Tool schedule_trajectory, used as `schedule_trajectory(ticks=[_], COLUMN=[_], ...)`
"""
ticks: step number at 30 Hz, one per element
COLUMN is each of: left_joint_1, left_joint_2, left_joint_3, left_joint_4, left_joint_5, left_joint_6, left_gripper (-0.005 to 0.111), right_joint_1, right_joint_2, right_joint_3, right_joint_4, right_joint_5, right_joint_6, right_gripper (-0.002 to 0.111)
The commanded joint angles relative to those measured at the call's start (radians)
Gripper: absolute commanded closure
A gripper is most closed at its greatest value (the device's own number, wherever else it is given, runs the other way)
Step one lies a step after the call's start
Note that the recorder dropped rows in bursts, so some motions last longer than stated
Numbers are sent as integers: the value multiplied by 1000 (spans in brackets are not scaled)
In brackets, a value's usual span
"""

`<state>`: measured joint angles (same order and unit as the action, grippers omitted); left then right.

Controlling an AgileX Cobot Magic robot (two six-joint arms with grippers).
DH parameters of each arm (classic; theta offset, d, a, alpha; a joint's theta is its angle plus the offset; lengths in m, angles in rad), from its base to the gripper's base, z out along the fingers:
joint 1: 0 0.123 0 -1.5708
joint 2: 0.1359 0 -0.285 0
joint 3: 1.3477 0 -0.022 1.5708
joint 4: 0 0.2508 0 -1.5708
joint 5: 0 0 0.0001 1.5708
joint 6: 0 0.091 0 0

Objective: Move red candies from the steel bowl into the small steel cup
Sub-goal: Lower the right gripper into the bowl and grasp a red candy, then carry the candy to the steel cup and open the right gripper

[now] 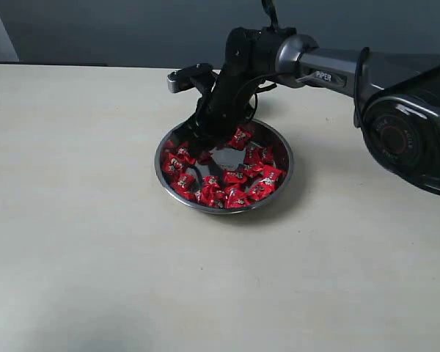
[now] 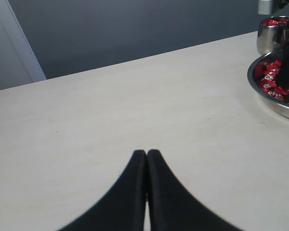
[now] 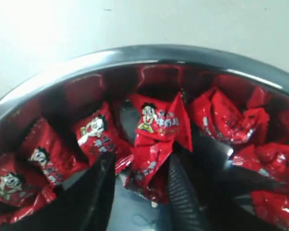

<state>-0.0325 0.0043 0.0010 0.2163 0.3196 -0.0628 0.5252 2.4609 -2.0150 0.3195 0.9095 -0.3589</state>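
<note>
The steel bowl [image 1: 160, 158] sits mid-table and holds many red candies [image 1: 235, 180]. My right gripper [image 1: 218, 139] reaches down into its far side. In the right wrist view the right gripper [image 3: 140, 159] has its fingers on both sides of one red candy [image 3: 151, 175] lying low in the bowl [image 3: 135, 54], with a gap between the left finger and the wrapper. The small steel cup [image 2: 269, 41] stands just behind the bowl [image 2: 274, 102], with red wrappers showing at its top. In the exterior view the arm hides the cup. My left gripper [image 2: 147, 153] is shut and empty over bare table.
The right arm's grey links and round base [image 1: 403, 136] fill the right side of the exterior view. A pale tabletop [image 1: 81, 220] spreads round the bowl, with a dark wall behind it.
</note>
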Motion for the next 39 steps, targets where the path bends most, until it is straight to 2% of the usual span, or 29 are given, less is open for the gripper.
schedule_trajectory(ticks=[1, 4, 6, 7, 8, 20, 24, 30, 39], left_joint_1=[0, 0, 0, 0, 0, 0, 0, 0, 0], left_joint_2=[-4, -4, -4, -4, -4, -4, -4, -4, -4], left_joint_3=[-1, -1, -1, -1, -1, -1, -1, -1, -1], left_joint_4=[3, 3, 3, 3, 3, 5, 5, 3, 3], left_joint_5=[-7, -7, -7, -7, -7, -7, -7, -7, -7], left_joint_6=[-5, -5, -5, -5, -5, -5, -5, -5, -5], left_gripper=[106, 106, 106, 106, 106, 106, 106, 106, 106], right_joint_1=[-1, -1, -1, -1, -1, -1, -5, -40, -113], right_joint_2=[-3, -3, -3, -3, -3, -138, -191, -211, -164], right_joint_3=[-4, -4, -4, -4, -4, -4, -4, -4, -4], right_joint_4=[1, -3, -3, -3, -3, -81, -145, -238, -240], right_joint_5=[-8, -2, 3, 5, 5, 23, -34, -193, -323], right_joint_6=[-7, -7, -7, -7, -7, -7, 5, 155, 200], right_gripper=[74, 80, 93, 104, 109, 108, 108, 108, 108])
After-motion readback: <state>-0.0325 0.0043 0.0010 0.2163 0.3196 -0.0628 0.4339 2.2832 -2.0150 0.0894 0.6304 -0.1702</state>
